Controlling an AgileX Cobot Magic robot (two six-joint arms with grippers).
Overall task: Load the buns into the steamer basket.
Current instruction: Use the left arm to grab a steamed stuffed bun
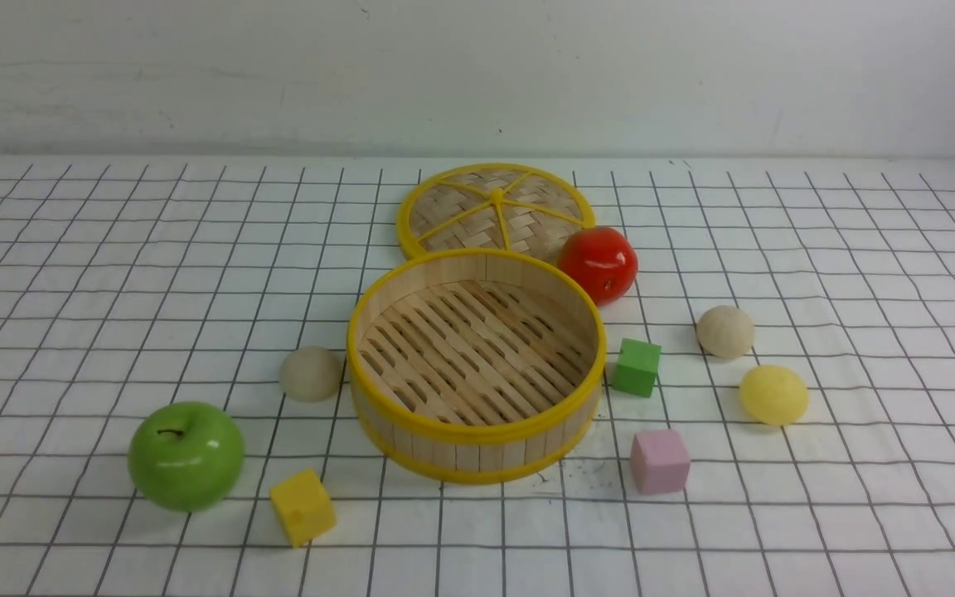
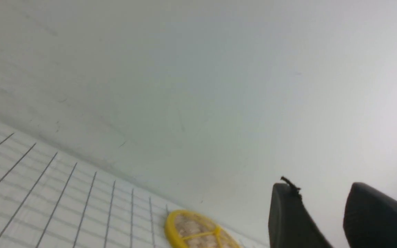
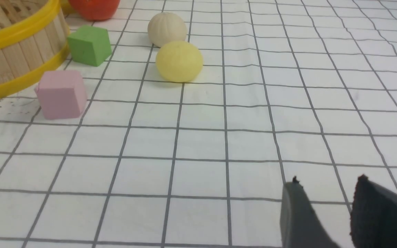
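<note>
Lying outside the steamer basket [image 1: 477, 452]: left beige bun [image 1: 310, 373], right beige bun [image 1: 724, 332], yellow bun [image 1: 773, 395]. Parted, grasping nothing: right gripper [image 3: 326, 213] and, apparently, left gripper [image 2: 326, 220].

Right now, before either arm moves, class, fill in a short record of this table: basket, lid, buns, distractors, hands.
basket: steamer basket, empty
lid: woven lid, lying flat behind the basket
buns in basket: none
buns outside: left beige bun on the basket's left; right beige bun and yellow bun on its right
distractors: green apple, red fruit, green cube, pink cube, yellow cube
hands: left hand and right hand open, holding nothing
</note>
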